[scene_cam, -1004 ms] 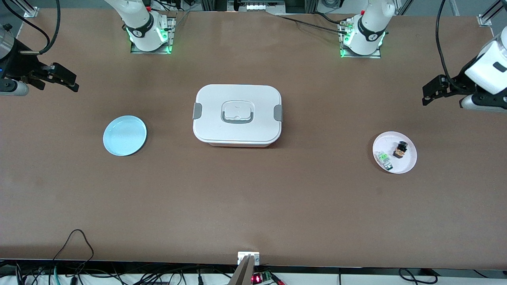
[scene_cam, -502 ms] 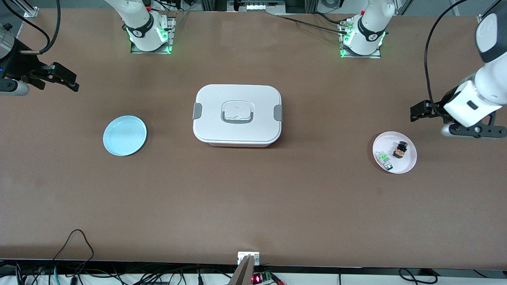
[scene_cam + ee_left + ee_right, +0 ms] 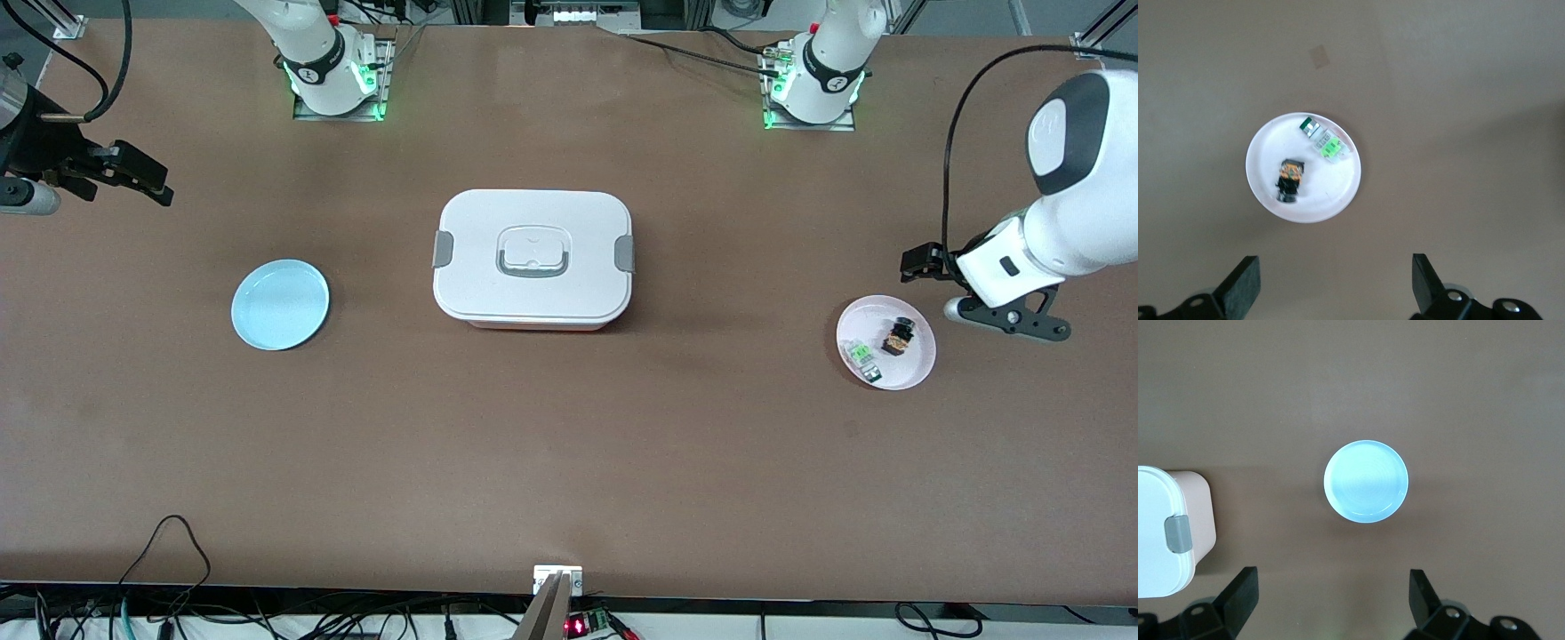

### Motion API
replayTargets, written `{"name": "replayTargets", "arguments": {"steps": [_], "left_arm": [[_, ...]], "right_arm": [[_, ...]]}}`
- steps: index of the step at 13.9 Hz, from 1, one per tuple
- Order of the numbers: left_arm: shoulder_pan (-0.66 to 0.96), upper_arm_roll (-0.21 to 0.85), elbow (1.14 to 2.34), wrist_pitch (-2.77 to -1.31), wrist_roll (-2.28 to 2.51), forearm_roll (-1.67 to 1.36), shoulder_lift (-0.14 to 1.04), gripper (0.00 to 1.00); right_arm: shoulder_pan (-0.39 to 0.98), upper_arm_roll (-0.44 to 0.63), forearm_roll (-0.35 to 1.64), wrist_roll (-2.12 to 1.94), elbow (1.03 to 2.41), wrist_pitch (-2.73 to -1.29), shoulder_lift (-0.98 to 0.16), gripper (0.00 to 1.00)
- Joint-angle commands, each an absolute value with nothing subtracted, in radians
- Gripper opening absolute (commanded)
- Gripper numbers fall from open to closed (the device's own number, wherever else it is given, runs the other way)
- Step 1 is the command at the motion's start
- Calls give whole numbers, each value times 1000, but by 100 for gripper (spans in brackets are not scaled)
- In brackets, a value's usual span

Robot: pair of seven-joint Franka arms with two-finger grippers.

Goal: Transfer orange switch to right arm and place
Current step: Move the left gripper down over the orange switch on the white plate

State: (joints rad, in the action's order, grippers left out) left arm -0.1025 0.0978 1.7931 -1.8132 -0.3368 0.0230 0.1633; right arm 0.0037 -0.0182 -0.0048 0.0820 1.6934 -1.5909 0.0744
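On its pink plate the orange switch lies ungrasped; left gripper, jaws spread, hangs near; right gripper, spread, waits. Pickup, handover, placing remain.

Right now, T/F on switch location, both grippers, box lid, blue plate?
1. The orange switch lies on the pink plate. True.
2. The left gripper holds the switch. False: it is open, above the table beside the pink plate.
3. The white box has its lid off. False: the lid is on.
4. The blue plate holds nothing. True.
5. The right gripper is shut on the green component. False: open; the component is on the pink plate.
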Motion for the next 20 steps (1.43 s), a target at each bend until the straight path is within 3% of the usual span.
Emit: {"name": "replayTargets", "arguments": {"steps": [1,10,17,20], "left_arm": [[-146,97,1864,-1907,-608,14,181,100],[-212,97,1934,-2043,-1239,15,313,100],[-215,95,2023,-2334,-1831,18,405,100],[-225,95,2042,-2353,-2003,18,407,100]], "right_arm": [[-8,-28,-15,91,1706,-1588,98,100],[-8,-28,-15,91,1706,-1589,98,100],[-8,-28,-15,89,1706,-1592,98,100],[-8,-28,-15,89,1706,-1592,98,100]]}}
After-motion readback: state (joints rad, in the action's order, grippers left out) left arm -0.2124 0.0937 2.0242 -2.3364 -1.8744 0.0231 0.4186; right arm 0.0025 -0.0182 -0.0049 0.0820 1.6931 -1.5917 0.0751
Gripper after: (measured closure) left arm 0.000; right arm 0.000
